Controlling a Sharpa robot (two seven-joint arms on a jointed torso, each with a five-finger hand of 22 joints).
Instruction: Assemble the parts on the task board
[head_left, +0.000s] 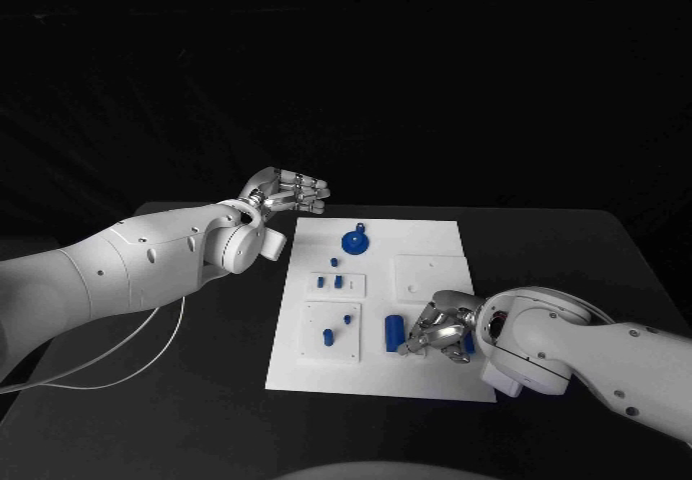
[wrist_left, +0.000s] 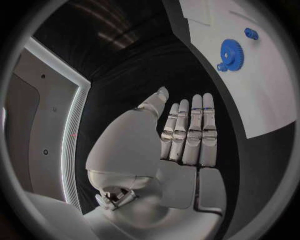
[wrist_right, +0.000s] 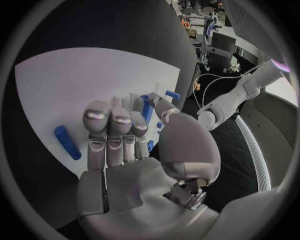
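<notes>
The white task board (head_left: 433, 245) lies in the middle of the table. A blue gear (head_left: 355, 241) sits at its far end, also seen as the gear (wrist_left: 230, 51) in the left wrist view. Small blue pegs (head_left: 336, 262) stand below it, with more blue pieces (head_left: 329, 336) on a raised sub-plate. A blue cylinder (head_left: 394, 332) lies on the board, and the same cylinder (wrist_right: 67, 142) shows beside my right hand's fingers. My right hand (head_left: 440, 330) is low over the board and holds nothing. My left hand (head_left: 289, 190) is raised off the board's far left corner, fingers straight, holding nothing.
A square raised sub-plate (head_left: 430, 272) sits on the board's right side. A white cable (head_left: 144, 345) trails over the black table under my left arm. Bare table lies to the left and right of the board.
</notes>
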